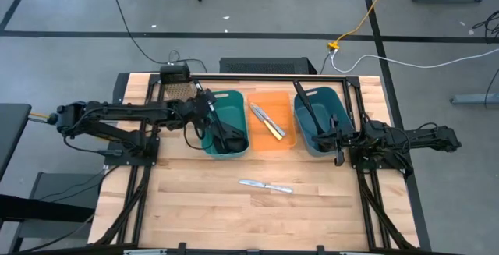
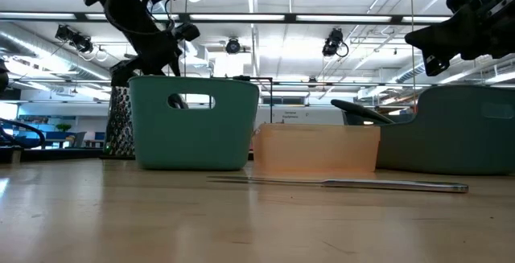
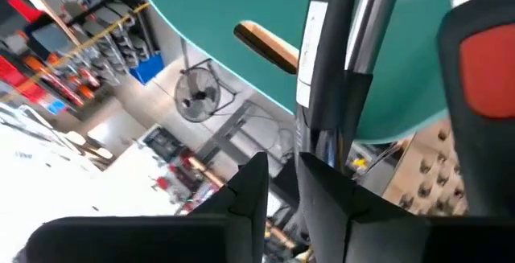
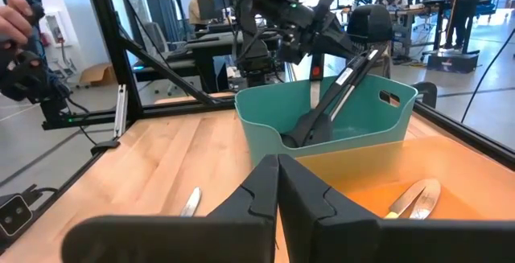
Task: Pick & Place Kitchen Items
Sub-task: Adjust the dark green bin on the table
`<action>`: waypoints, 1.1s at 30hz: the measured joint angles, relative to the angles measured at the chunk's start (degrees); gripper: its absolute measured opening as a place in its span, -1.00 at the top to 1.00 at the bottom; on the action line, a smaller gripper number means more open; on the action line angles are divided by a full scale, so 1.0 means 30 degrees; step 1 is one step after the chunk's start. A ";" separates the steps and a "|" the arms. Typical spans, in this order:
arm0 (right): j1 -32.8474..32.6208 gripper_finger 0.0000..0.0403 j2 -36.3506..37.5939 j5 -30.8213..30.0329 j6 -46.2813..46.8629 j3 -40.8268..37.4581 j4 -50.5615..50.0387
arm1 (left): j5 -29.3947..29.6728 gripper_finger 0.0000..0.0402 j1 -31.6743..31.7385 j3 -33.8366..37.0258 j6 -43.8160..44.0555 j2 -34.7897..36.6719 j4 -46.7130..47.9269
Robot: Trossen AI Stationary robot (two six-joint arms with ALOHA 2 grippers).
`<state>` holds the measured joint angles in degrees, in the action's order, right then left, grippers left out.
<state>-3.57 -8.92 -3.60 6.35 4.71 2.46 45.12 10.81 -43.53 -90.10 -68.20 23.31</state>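
My left gripper (image 1: 207, 113) hangs over the left teal bin (image 1: 234, 99), its fingers a little apart (image 3: 282, 174). A black utensil with a silver-ended, white-labelled handle (image 3: 330, 62) leans up out of that bin right beyond one finger; it also shows in the right wrist view (image 4: 346, 82). A red-marked handle (image 3: 483, 54) stands beside it. My right gripper (image 1: 337, 142) is shut and empty at the near edge of the right teal bin (image 1: 308, 142), which holds a black ladle (image 1: 306, 103). A yellow-handled knife (image 1: 273, 128) and a silver knife (image 1: 260, 113) lie in the orange bin. Another silver knife (image 1: 265, 185) lies flat on the table. My left gripper stands at the upper end of the labelled handle (image 3: 322, 134), which runs in line with one finger (image 3: 330, 207). The gap between the fingers shows only background. I cannot tell whether that finger touches the handle. The utensil's lower end rests inside the bin.
A metal grater (image 2: 121, 130) stands behind the left bin at the table's far left. The three bins stand in a row across the table's far half. The black frame rails (image 1: 374, 200) run along both sides. A person's hand (image 4: 12, 14) shows beyond the table.
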 joint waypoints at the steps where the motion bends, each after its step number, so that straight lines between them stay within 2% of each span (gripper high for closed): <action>1: -0.0004 0.92 -0.0001 0.0000 0.0000 0.0000 0.0006 | 0.0191 0.63 -0.0272 0.0000 -0.0096 0.0000 0.0015; 6: -0.0006 0.91 -0.0001 0.0000 0.0000 0.0000 -0.0006 | 0.0482 0.63 -0.2205 -0.0415 0.0462 0.0326 0.0648; 10: -0.0007 0.91 -0.0001 -0.0005 0.0000 0.0000 -0.0029 | 0.0961 0.65 -0.4449 -0.2476 0.3222 0.1075 0.2824; 13: -0.0001 0.91 0.0000 -0.0007 0.0000 0.0000 -0.0029 | -0.0142 0.70 -0.6009 -0.4890 0.7733 0.1989 0.5408; 18: 0.0000 0.91 0.0006 -0.0015 -0.0117 0.0000 -0.0022 | -0.5928 0.91 -0.6746 -0.9000 1.7422 0.3741 0.9677; 21: -0.0007 0.91 0.0003 -0.0012 -0.0124 0.0000 0.0050 | -0.7155 0.96 -0.6718 -0.9909 2.1763 0.4896 1.1021; 25: -0.0007 0.91 0.0000 -0.0015 -0.0207 0.0000 0.0102 | -0.8309 0.97 -0.6629 -0.9352 2.5925 0.7053 1.1968; 28: -0.0006 0.91 0.0000 -0.0007 -0.0262 0.0000 0.0128 | -0.9032 0.98 -0.6629 -0.7655 2.9206 0.9143 1.1601; 30: 0.0000 0.91 0.0006 -0.0015 -0.0270 0.0000 0.0168 | -0.9889 0.97 -0.6629 -0.5859 3.0972 1.0756 1.0449; 33: 0.0000 0.91 0.0006 -0.0015 -0.0342 0.0000 0.0168 | -1.1927 0.98 -0.6695 -0.2616 3.2224 1.3237 0.6812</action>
<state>-3.57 -8.91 -3.64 5.32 4.71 2.96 9.34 -9.28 -51.38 6.57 -28.49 43.75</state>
